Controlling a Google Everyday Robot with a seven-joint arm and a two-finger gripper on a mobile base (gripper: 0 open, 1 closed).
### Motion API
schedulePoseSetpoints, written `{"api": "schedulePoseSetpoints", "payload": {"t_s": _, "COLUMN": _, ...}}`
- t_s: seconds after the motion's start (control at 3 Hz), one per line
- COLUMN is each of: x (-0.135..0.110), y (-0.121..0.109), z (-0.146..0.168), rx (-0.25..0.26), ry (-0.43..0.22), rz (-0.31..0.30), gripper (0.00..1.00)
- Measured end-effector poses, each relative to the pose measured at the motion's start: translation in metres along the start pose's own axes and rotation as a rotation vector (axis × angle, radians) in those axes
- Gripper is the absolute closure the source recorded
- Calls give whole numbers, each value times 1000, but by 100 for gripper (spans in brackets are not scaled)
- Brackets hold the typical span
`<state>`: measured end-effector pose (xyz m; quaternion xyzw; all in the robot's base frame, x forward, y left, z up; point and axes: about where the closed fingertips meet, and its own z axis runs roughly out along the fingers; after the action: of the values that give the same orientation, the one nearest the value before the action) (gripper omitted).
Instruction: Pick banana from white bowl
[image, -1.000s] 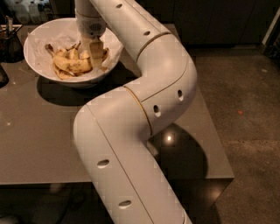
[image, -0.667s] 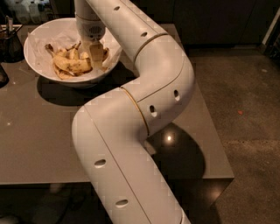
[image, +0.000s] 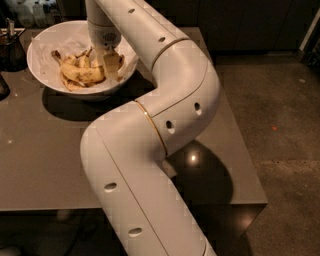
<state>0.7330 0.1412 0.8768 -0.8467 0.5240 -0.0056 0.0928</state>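
Note:
The white bowl (image: 40, 47) stands at the table's far left corner, lined with crumpled white paper. Several speckled yellow bananas lie in it. The longest curved banana (image: 82, 76) lies across the bowl's near side. My gripper (image: 110, 64) reaches straight down into the bowl from above. It is at the right end of the banana pile and touches or nearly touches the long banana. The wrist hides the bananas' right ends.
A dark wire-mesh holder (image: 11, 46) stands left of the bowl at the table's far left edge. A dark object (image: 3, 88) sits at the left border. My white arm (image: 165, 125) bends across the grey table (image: 45, 165). Dark floor (image: 280, 130) lies to the right.
Almost nothing. The gripper stays down in the bowl at the bananas, and the arm's bend has shifted only slightly. The bowl and bananas have not moved.

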Motion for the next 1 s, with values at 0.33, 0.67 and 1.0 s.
{"api": "schedulePoseSetpoints", "payload": {"t_s": 0.33, "x": -1, "y": -5, "z": 1, "rx": 18, "ry": -1, "rz": 0, "gripper": 74}}
{"api": "schedulePoseSetpoints", "payload": {"t_s": 0.67, "x": -1, "y": -5, "z": 0, "rx": 18, "ry": -1, "rz": 0, "gripper": 97}}
{"api": "schedulePoseSetpoints", "payload": {"t_s": 1.0, "x": -1, "y": -6, "z": 0, "rx": 18, "ry": -1, "rz": 0, "gripper": 100}}
